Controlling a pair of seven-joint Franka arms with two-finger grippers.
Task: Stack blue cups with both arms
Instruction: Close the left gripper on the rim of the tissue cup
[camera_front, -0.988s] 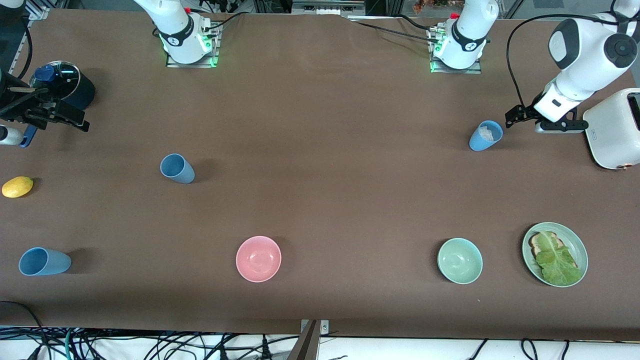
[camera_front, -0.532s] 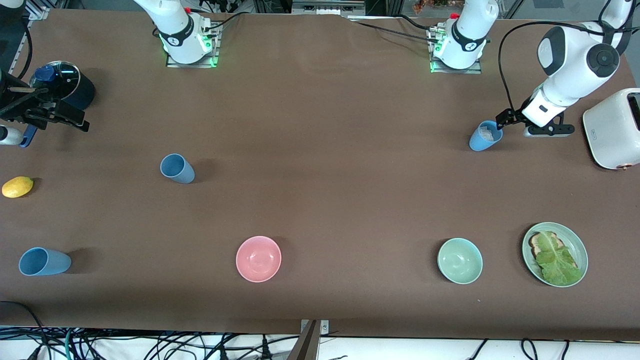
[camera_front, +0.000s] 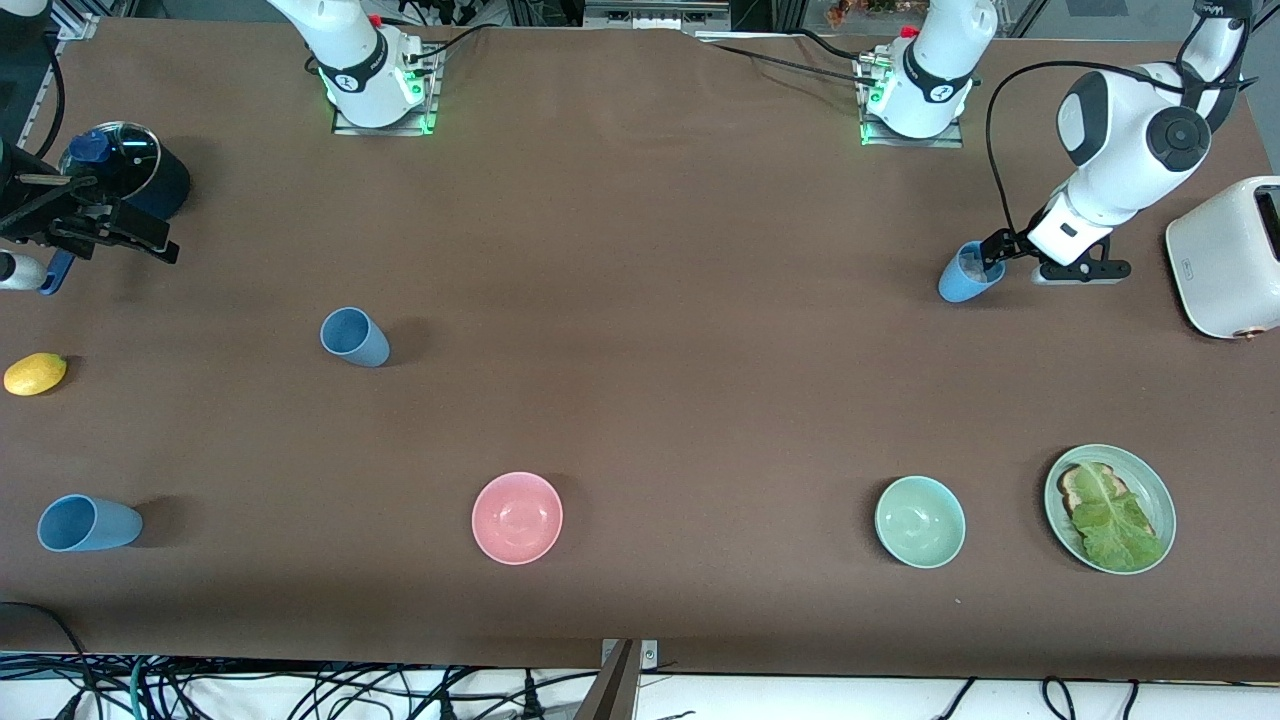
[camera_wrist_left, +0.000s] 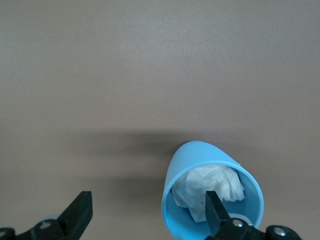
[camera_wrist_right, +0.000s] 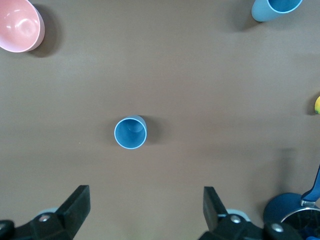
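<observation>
A: Where do the small tapered blue plastic cups stand?

B: One, stuffed with crumpled white paper (camera_wrist_left: 210, 186), stands upright (camera_front: 966, 275) toward the left arm's end of the brown counter (camera_front: 650, 300), beside the white toaster (camera_front: 1225, 258). A second blue cup (camera_front: 354, 337) stands toward the right arm's end, and a third (camera_front: 88, 523) nearer the camera at that same end.

A: And the left claw?

B: The left claw (camera_wrist_left: 145, 212) is spread wide and holds nothing. In its wrist view one finger (camera_wrist_left: 216, 212) sits over the paper-filled cup's mouth and the other is well clear outside, probably so the pair can pinch the wall.

A: The right claw?

B: The right claw (camera_wrist_right: 142, 207) is also wide open and empty, high over the second cup; that arm waits by the dark navy lidded saucepan (camera_front: 128, 170).
</observation>
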